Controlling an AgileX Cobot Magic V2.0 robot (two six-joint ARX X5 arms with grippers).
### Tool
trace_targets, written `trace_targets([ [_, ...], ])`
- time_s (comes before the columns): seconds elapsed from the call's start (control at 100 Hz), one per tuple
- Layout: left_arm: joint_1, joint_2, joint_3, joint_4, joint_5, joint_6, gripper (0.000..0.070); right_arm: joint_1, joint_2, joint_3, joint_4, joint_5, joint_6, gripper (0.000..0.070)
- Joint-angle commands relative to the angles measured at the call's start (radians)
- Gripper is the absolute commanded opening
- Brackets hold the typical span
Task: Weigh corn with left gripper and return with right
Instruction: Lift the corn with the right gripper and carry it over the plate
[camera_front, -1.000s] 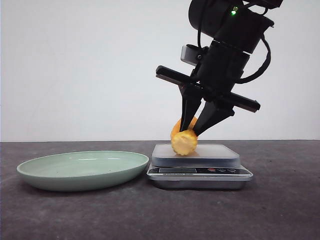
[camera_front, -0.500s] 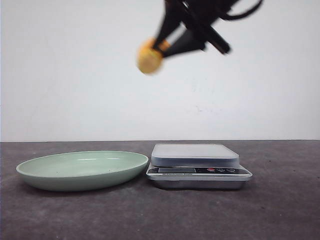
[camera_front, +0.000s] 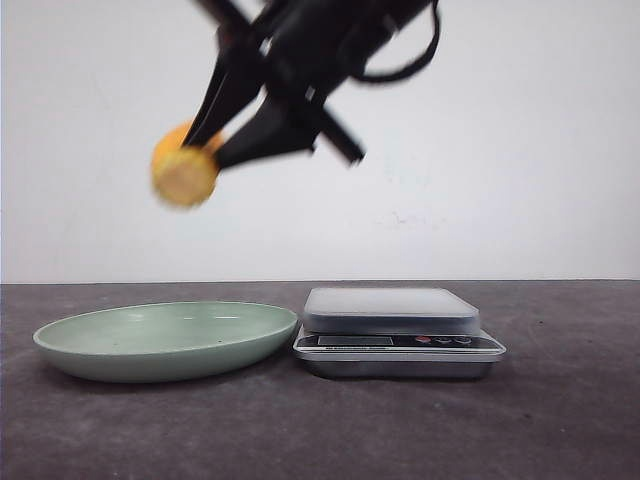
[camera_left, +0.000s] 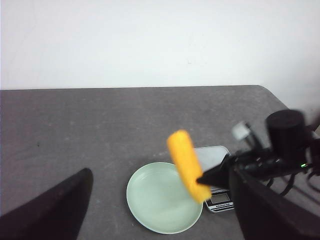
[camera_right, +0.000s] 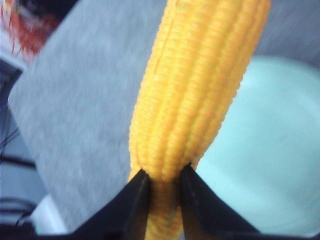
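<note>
Hanging in mid-air above the plate (camera_front: 165, 342), the corn (camera_front: 184, 177) is pinched in the right claw (camera_front: 215, 148), well clear of the bench (camera_front: 320, 430). In the front view its pale cut end faces the camera, so the long axis runs roughly front to back, away from the viewer; the image is motion-blurred and finer tilt cannot be read. The left wrist view shows the cob (camera_left: 187, 165) as an elongated yellow piece, slanted, over the green plate (camera_left: 155, 210) with the scale (camera_left: 217, 200) just beside that plate. The right wrist view looks along the kernel rows: the corn (camera_right: 200, 85) extends straight away from the fingers (camera_right: 132, 205), which clamp it near one end, one on each side, touching the kernels. The right arm enters from the upper middle of the front view and slopes down toward the left, its claw tips pointing down-left at the cob. The scale (camera_front: 398, 335) sits on the bench just right of the plate, its platform bare. The left claw (camera_left: 160, 210) appears only as two dark finger shapes at the edges of its own view, set far apart and gripping nothing, raised high over the bench (camera_left: 75, 130).
</note>
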Motion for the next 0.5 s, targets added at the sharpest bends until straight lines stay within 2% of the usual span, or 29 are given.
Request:
trace_targets([
  [0.0,-0.008,0.010,0.016,-0.026,-0.004,-0.009,0.0510,0.011,0.049,0.018,-0.001,-0.031,0.028,0.0003],
  [0.16,-0.008,0.010,0.016,-0.027,-0.004,-0.009,0.0510,0.010,0.126,0.018,-0.025,-0.064,0.054,0.0003],
  [0.37,-0.008,0.010,0.016,-0.028,-0.003,-0.013,0.0510,0.007,0.154,0.019,-0.032,-0.037,0.053,0.0010],
  [0.42,-0.008,0.010,0.016,-0.029,-0.003,-0.013,0.0510,0.006,0.154,0.019,-0.031,-0.015,0.053,0.0049],
  [0.47,-0.008,0.010,0.016,-0.029,-0.003,-0.016,0.0510,0.002,0.154,0.020,-0.031,-0.004,0.053,0.0126],
  [0.49,-0.008,0.010,0.016,-0.029,-0.003,-0.016,0.0510,0.000,0.154,0.021,-0.031,-0.001,0.054,0.0177],
])
